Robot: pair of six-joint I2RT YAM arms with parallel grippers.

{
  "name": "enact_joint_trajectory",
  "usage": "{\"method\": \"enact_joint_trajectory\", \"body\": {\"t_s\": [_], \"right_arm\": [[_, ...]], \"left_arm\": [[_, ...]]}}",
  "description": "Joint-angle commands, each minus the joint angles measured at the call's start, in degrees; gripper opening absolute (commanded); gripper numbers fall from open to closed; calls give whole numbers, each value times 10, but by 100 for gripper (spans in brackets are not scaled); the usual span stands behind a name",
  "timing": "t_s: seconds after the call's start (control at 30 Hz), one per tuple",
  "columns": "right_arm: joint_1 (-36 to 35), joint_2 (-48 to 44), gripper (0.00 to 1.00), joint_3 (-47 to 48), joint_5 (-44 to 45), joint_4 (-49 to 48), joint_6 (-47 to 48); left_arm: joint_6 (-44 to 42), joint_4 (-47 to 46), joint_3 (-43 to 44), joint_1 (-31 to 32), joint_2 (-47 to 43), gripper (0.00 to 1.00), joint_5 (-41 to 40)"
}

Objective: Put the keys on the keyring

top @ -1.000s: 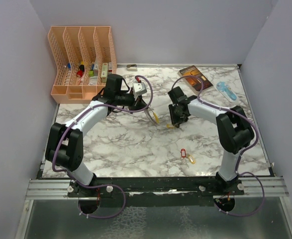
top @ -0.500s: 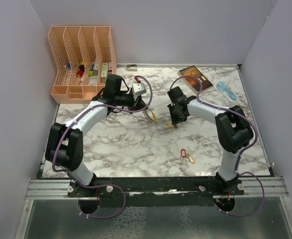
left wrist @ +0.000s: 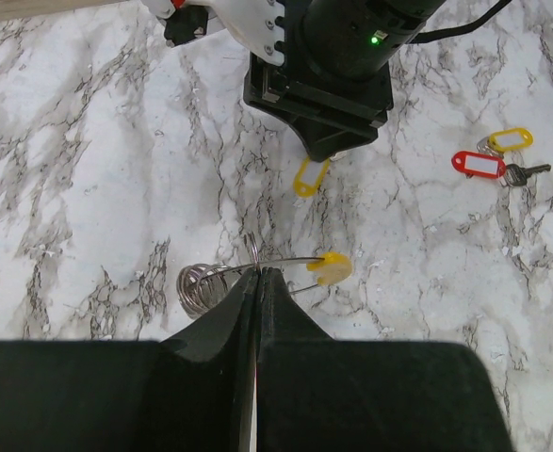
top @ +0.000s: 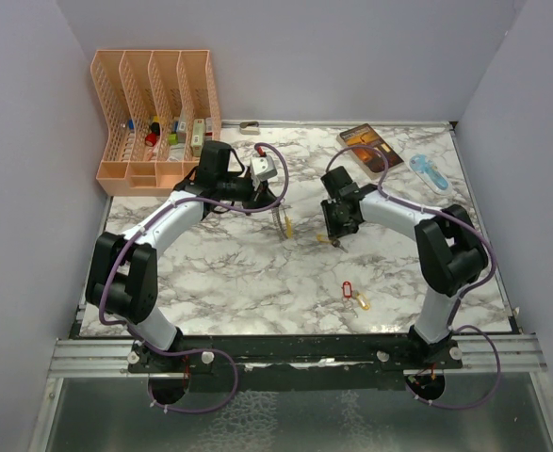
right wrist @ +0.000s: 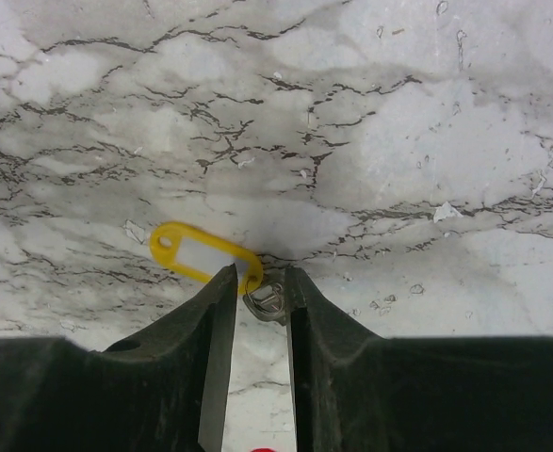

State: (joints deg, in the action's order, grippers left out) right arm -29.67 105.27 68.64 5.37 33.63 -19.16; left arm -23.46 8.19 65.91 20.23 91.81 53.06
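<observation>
Purple walls (top: 22, 141) close in a marbled bench (top: 219, 273). Mid-bench, the left gripper (left wrist: 257, 275) has its jaws closed on the keyring (left wrist: 199, 284). Just right of it, the right gripper (right wrist: 259, 278), the nearer arm, has its jaws narrowly parted astride a yellow-tagged key (right wrist: 201, 254) lying flat, tag pointing left toward the keyring.

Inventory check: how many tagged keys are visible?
3. A yellow-tagged key at the right end effector; a red-tagged key and a second yellow-tagged key together nearer the table front edge. Others may be hidden.
</observation>
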Motion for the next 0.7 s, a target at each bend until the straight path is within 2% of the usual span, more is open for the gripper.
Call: {"method": "enact_joint_trajectory", "body": {"t_s": [0.0, 0.43, 0.67], "right_arm": [[-3, -28, 28, -7, 13, 9, 13], [-3, -39, 26, -40, 7, -6, 24], [-3, -38, 21, -48, 0, -15, 26]], "left_arm": [[4, -15, 2, -4, -15, 0, 6], [4, -12, 2, -5, -13, 0, 7], [5, -10, 4, -5, -13, 0, 7]]}}
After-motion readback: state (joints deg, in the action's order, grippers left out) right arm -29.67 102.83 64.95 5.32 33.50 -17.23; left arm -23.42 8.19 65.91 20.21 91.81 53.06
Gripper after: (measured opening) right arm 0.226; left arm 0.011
